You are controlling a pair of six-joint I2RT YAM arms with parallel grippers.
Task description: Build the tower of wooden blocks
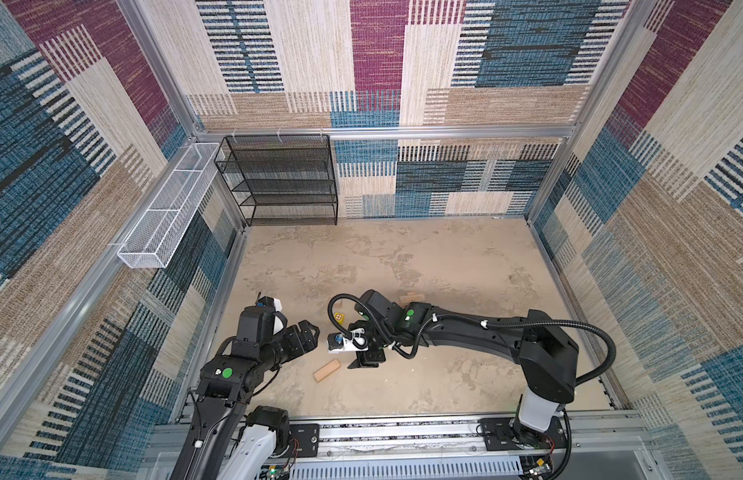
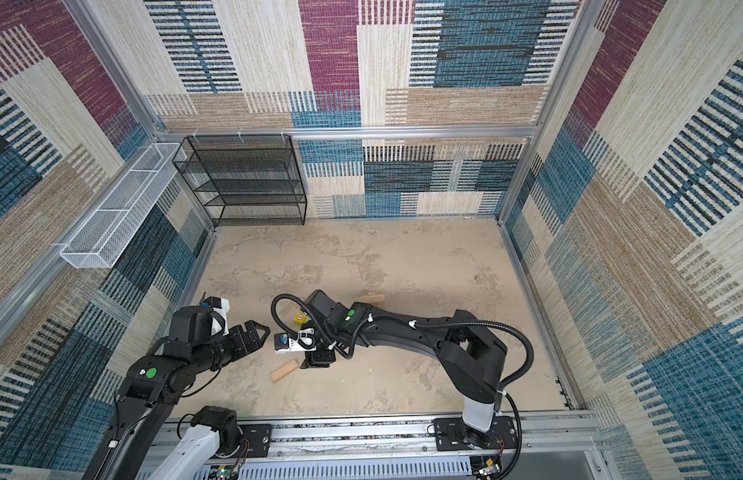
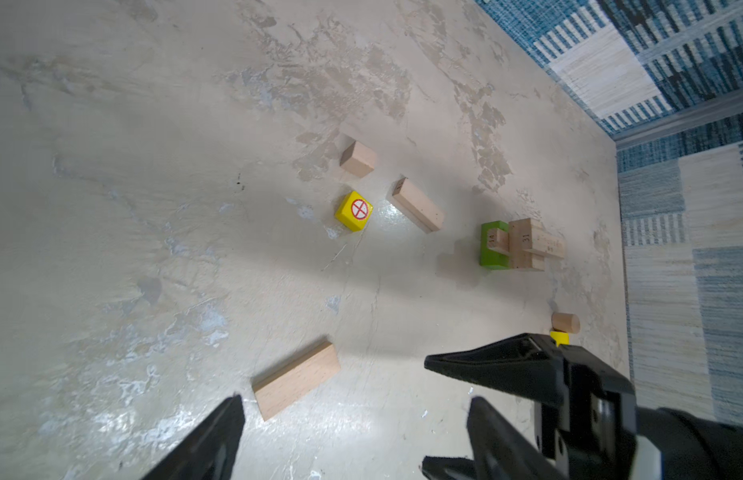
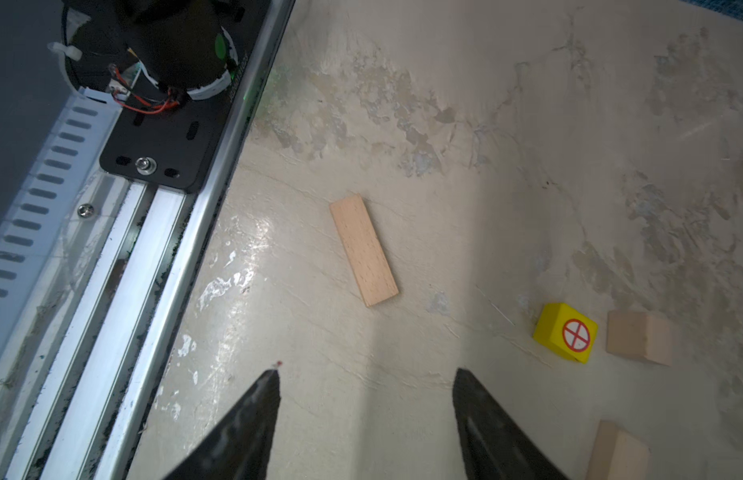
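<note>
The left gripper (image 3: pixel 355 399) is hovering low over the floor (image 3: pixel 153 187) with its jaws spread wide and nothing between them. A flat tan brick (image 3: pixel 295 380) is lying just ahead of its fingertips, touching neither. The right gripper (image 4: pixel 366 372) is pointing down at the floor, its jaws likewise parted and empty (the same brick is lying ahead of it too, well clear of the tips). In both top views the two grippers are sitting near each other. Farther out from the left gripper, a yellow cube (image 3: pixel 353 210), a small tan cube (image 3: pixel 357 158) and a second brick (image 3: pixel 417 205) are lying loose, apart from one another. The tower (image 3: pixel 527 245) is standing beyond those, well apart from the left gripper: tan bricks stacked on a green block (image 3: pixel 492 259). A round tan piece (image 3: pixel 565 322) is sitting beside the right gripper's finger, and a yellow piece (image 3: pixel 559 337) is peeking out from behind it.
</note>
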